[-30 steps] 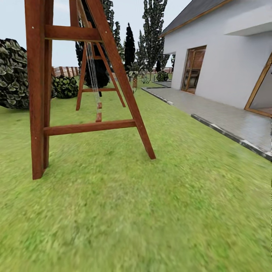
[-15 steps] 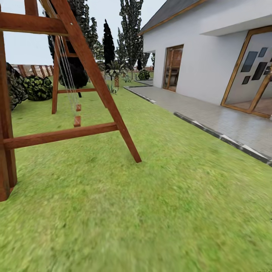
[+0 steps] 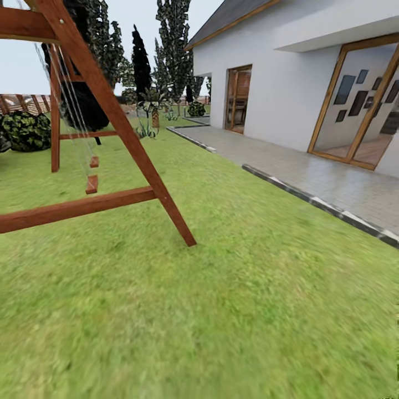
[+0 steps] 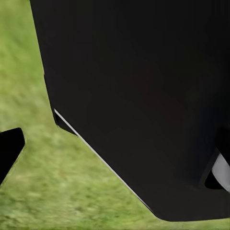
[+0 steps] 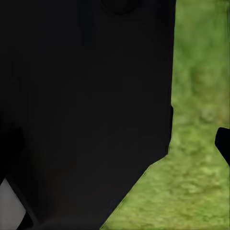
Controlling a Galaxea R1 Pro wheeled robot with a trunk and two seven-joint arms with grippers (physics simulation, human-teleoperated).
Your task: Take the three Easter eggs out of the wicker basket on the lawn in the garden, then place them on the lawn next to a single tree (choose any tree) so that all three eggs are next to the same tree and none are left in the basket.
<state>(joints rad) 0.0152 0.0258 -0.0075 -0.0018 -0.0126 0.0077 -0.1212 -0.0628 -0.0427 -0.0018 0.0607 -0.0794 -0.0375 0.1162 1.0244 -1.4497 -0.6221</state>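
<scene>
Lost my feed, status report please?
Tools: state unreadable. Lawn ahead, no basket or eggs sighted. Wooden playset stands front-left, paved path right.

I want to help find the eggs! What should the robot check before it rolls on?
1. Wicker basket in sight: not ok.
2. Easter eggs in sight: not ok.
3. Lawn ahead free: ok.
4. Wooden swing frame leg off the path: cannot tell, it is close on the left.
5. Paved path edge kept to the right: ok.
6. Grippers empty: cannot tell, wrist views are mostly dark.
</scene>
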